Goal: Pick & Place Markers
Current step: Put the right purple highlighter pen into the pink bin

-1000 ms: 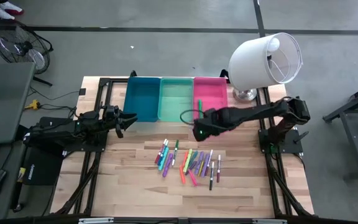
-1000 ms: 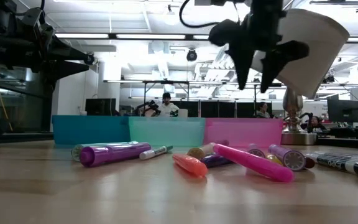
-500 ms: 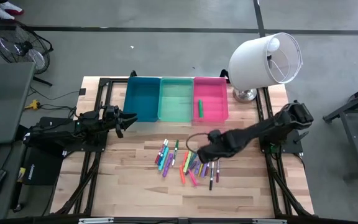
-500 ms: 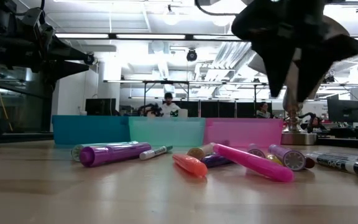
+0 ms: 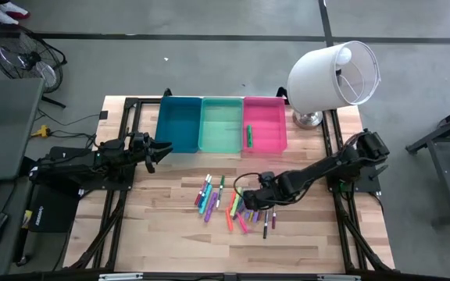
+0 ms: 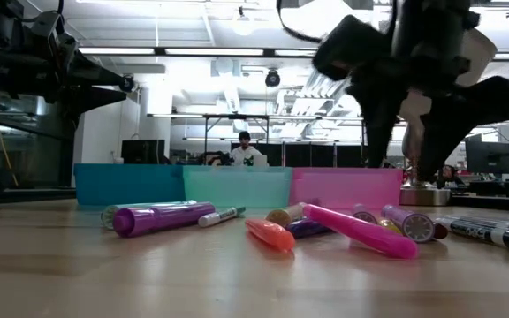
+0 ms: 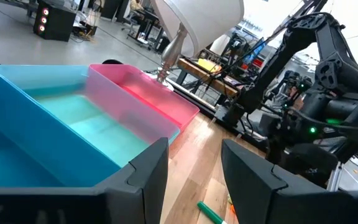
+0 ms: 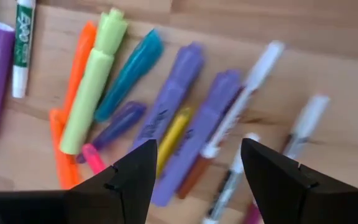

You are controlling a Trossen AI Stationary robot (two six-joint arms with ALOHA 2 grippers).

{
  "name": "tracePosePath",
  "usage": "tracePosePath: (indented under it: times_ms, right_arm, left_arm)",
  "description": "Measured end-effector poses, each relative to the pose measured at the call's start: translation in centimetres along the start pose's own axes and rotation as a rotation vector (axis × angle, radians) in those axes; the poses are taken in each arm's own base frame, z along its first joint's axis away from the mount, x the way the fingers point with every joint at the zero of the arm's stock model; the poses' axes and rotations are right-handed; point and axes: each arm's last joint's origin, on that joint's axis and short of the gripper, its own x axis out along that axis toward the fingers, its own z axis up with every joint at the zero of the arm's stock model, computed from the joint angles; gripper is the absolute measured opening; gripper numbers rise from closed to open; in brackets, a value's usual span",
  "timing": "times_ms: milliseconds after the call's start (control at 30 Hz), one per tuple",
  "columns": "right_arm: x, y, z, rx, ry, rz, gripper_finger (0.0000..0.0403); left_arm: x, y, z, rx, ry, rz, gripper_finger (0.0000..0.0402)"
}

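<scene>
The markers (image 5: 237, 204) lie in a loose, overlapping heap on the table (image 5: 170, 242), on the near side of the pink bin (image 5: 266, 134) and well apart from it; one green marker (image 5: 250, 136) already rests inside that bin. They look light, stiff and smooth-barrelled, apt to roll or skid if nudged, and they crowd each other, so a clean pick calls for taking one across the middle of its barrel, with the fingers straddling it and neighbours left outside. In the right wrist view a purple marker (image 8: 169, 112) and a yellow one (image 8: 171, 138) lie between the fingers' lines of approach; which is aimed at cannot be told.

The right tool (image 5: 258, 197) stands spread wide and empty directly over the heap, nearer the pink bin's side of the table than the left arm is. A second ago it was up beside the pink bin; half a second ago it was partway down toward the heap; now it is low over the markers. The left tool (image 5: 161, 148) waits apart from the heap, beside the blue bin (image 5: 180, 125), its fingers parted with nothing between them, unchanged across the frames.
</scene>
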Motion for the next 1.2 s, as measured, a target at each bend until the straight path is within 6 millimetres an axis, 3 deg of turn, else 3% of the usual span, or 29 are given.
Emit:
tracePosePath:
  times_ms: [333, 1200]
  right_arm:
    - [2.0, 2.2, 0.1, 0.103, 0.052, -0.033, 0.0222]
    - [3.4, 2.0, 0.8, 0.182, 0.066, -0.099, 0.0199]
  left_arm:
    - [0.0, 0.0, 0.0, 0.0, 0.0, 0.0, 0.0147]
    - [0.0, 0.0, 0.0, 0.0, 0.0, 0.0, 0.0147]
